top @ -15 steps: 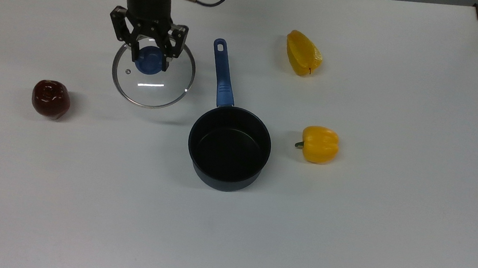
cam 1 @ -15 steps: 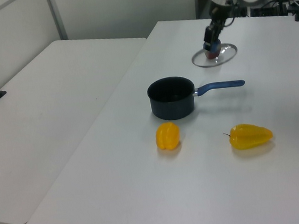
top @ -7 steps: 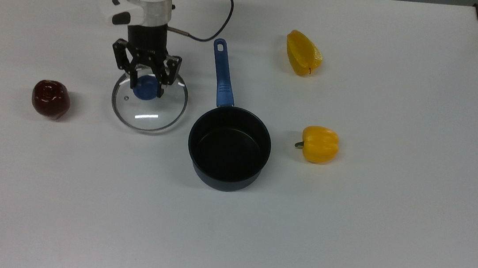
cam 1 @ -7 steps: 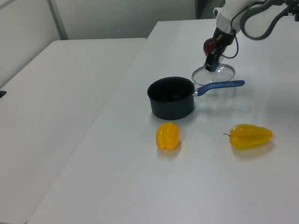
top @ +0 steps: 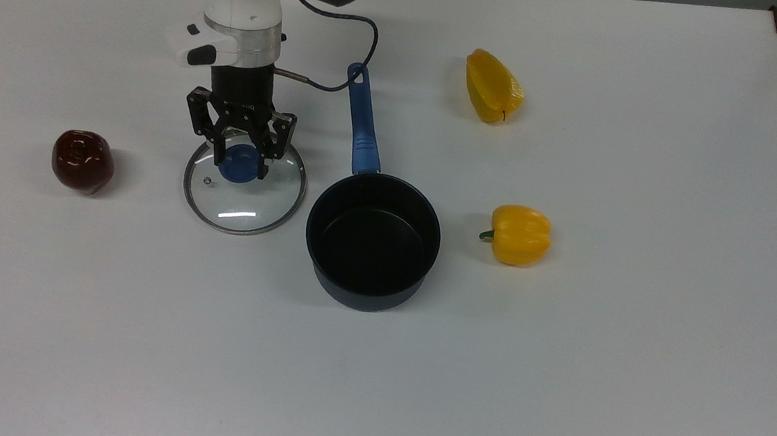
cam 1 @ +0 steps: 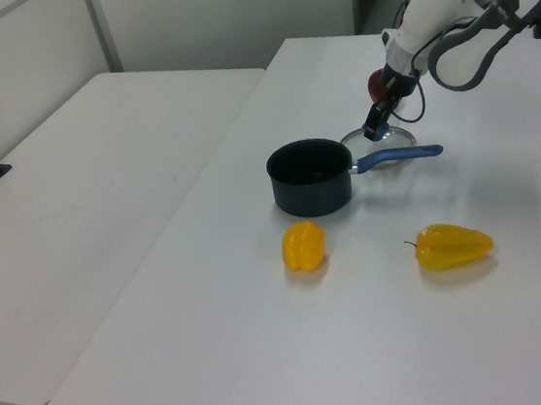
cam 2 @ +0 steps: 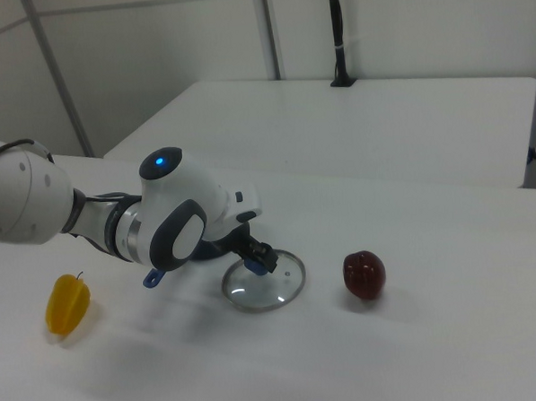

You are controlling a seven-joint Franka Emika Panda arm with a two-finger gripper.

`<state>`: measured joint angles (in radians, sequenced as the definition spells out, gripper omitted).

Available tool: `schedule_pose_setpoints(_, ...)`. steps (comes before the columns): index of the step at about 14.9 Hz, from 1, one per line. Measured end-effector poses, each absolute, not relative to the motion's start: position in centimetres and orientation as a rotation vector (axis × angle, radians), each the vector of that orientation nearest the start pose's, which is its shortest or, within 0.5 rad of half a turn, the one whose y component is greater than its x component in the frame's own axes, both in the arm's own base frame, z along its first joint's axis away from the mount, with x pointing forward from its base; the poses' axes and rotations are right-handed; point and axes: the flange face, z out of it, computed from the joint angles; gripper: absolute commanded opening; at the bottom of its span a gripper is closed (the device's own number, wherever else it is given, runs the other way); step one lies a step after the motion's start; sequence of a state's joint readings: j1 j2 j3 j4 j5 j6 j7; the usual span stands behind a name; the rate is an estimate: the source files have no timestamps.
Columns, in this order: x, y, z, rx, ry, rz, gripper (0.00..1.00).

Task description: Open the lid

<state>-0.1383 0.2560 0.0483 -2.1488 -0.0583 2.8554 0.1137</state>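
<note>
the lid [top: 244,186] is laid flat on the table [top: 562,352], beside the saucepan [top: 371,241]; its blue knob [top: 238,162] is between the jaws of the gripper [top: 240,161].

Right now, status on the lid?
Gripper opening around knob. Lid off the pan, resting on the table beside it. Nothing in the way.

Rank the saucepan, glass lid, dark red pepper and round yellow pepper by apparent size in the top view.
1. Saucepan, largest, more so counting its blue handle.
2. Glass lid, nearly as wide as the pan's bowl.
3. Dark red pepper and round yellow pepper: too alike to rank.
</note>
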Motion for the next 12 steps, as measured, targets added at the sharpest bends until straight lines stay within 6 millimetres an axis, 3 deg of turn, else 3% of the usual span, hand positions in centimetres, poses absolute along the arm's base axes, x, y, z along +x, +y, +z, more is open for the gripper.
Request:
schedule_pose_setpoints(3, 60.5, -5.0, 33.6, -3.06, 0.233, -0.721, 1.0)
schedule_pose_setpoints(6, 61.5, -4.9, 36.8, -3.052, 0.229, -0.768, 1.0)
schedule_pose_setpoints(8, 62.2, -4.9, 40.4, -3.072, 0.232, -0.713, 1.0)
schedule_pose_setpoints(12, 62.1, -4.6, 50.8, -3.136, 0.245, -0.468, 1.0)
